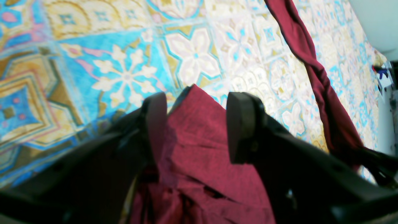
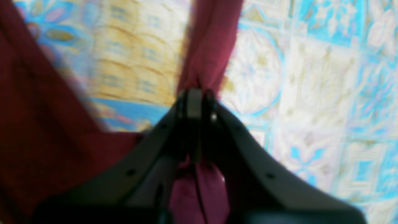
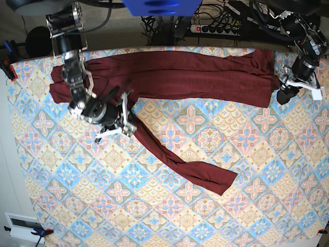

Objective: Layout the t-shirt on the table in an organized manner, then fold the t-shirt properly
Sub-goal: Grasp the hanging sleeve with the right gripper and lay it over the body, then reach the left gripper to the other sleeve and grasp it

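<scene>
The table [image 3: 169,216] is spreading out in front of me under its cloth of blue, pink and cream diamond tiles, the near half bare, and beyond its lower left corner in the base view a power strip [image 3: 218,28] and tangled cables are lying on the floor. The t-shirt [image 3: 190,74] is stretching sideways along the far edge, its long axis running left to right across the base view, while one long sleeve is trailing off diagonally toward the near middle of the cloth. My right gripper [image 2: 196,102] is pinching tight on the t-shirt where that sleeve leaves the body, a narrow band of maroon fabric running out from between the closed fingers. My left gripper [image 1: 196,124] is standing partly open at the garment's other end, with a corner of maroon fabric lying loose between the spread fingers [image 1: 242,124]
</scene>
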You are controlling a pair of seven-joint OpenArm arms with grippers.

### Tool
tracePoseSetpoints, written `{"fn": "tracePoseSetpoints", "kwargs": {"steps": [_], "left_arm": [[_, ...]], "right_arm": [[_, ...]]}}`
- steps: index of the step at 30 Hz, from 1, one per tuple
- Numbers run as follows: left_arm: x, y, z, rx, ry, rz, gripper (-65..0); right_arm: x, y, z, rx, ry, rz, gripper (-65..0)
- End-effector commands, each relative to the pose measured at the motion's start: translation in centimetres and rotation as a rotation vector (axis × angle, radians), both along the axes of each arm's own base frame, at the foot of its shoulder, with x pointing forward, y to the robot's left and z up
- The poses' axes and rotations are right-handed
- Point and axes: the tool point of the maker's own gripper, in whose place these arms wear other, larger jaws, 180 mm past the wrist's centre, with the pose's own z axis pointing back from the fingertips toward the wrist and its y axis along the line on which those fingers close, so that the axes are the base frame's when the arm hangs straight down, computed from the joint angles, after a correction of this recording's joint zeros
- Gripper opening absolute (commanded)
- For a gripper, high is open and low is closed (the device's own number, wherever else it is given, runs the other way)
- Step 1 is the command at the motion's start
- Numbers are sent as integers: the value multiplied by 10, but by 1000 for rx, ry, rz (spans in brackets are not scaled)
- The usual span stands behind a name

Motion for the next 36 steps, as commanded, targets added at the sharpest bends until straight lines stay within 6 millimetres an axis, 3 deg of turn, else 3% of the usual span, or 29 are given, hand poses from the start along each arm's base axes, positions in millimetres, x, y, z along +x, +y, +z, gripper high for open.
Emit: {"fn": "tracePoseSetpoints", "kwargs": {"steps": [1, 4, 8, 16, 22, 24, 28, 32, 36], "left_arm": [[6, 5, 12, 30, -38, -2, -347], [5, 4, 10, 29, -33, -1, -347], [5, 3, 10, 30, -31, -1, -347], [5, 3, 9, 29, -28, -2, -347], [5, 3, 9, 29, -28, -2, -347], [5, 1, 9, 28, -26, -8, -347], [15, -22, 3, 13, -18, -82, -347], [24, -39, 3, 5, -24, -134, -347], [51, -52, 18, 0, -81, -177, -347]], "right_arm": [[2, 10, 27, 42, -77, 23, -650], [-27, 23, 43, 56, -113, 63, -650], [-82, 22, 13, 55, 7, 70, -650], [-122, 5, -15, -9, 116, 99, -650], [-148, 22, -25, -18, 166, 204, -650], [-153, 29, -26, -15, 172, 233, -650], [-149, 31, -24, -24, 161, 245, -640], [-142, 25, -22, -32, 146, 226, -546], [-135, 14, -20, -40, 137, 188, -492]]}}
